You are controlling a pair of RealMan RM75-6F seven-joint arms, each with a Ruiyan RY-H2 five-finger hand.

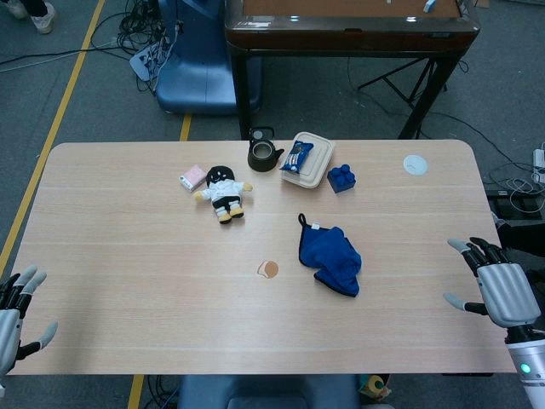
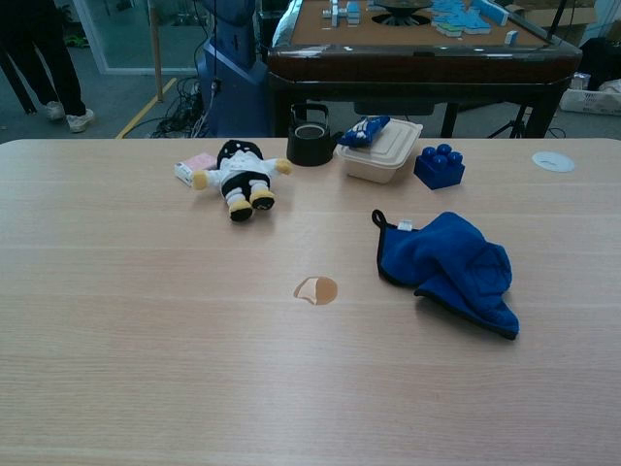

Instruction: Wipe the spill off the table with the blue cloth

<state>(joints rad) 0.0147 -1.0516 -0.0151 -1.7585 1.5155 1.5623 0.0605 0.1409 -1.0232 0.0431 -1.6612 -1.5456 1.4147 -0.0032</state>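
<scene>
A pale wood-grain surface (image 1: pixel 128 256) with rounded corners carries a small brown spill (image 1: pixel 268 269) near its middle, with a crumpled blue cloth (image 1: pixel 330 258) lying just to the right of it, apart from the puddle. Along the far side sit a pink packet (image 1: pixel 193 177), a plush doll in black and white with yellow feet (image 1: pixel 225 192), a dark round teapot (image 1: pixel 263 153), a beige lidded food box (image 1: pixel 308 162) with a blue snack packet (image 1: pixel 297 155) on top, a blue toy building block (image 1: pixel 341 177) and a white round disc (image 1: pixel 415 164). The left robot hand (image 1: pixel 19 311) hangs at the near left corner, the right robot hand (image 1: pixel 498 283) off the right edge; both hold nothing, fingers spread. Beyond, on grey floor marked with yellow tape (image 1: pixel 64 106), stand a dark brown table (image 1: pixel 341 34) and tangled cables (image 1: pixel 140 34).
</scene>
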